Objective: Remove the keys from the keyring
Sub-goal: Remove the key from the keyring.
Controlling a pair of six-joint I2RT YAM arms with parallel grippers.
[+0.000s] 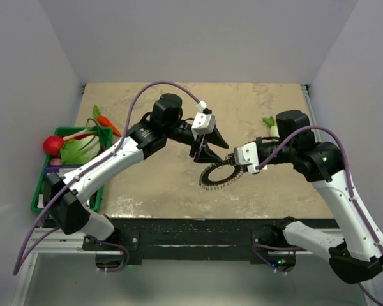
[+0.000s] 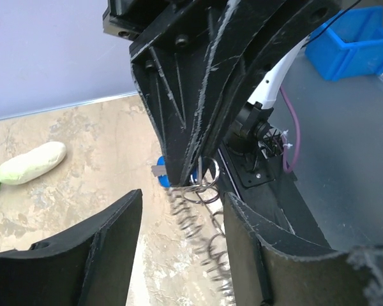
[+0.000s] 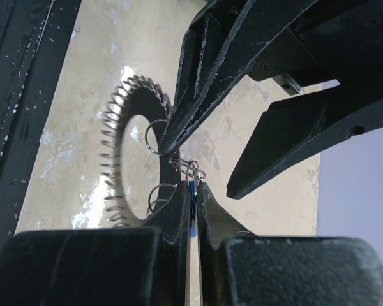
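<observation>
Though tiny, key (image 3: 192,210) between right jaws

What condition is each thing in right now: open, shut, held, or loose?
Left gripper: open, fingers either side of the small rings.
Right gripper: shut on the key.
Key: pinched, apparently not yet off the keyring.
Keyring: hanging above the table.
Radish: lying loose on the table.
Basket: holding vegetables.
</observation>
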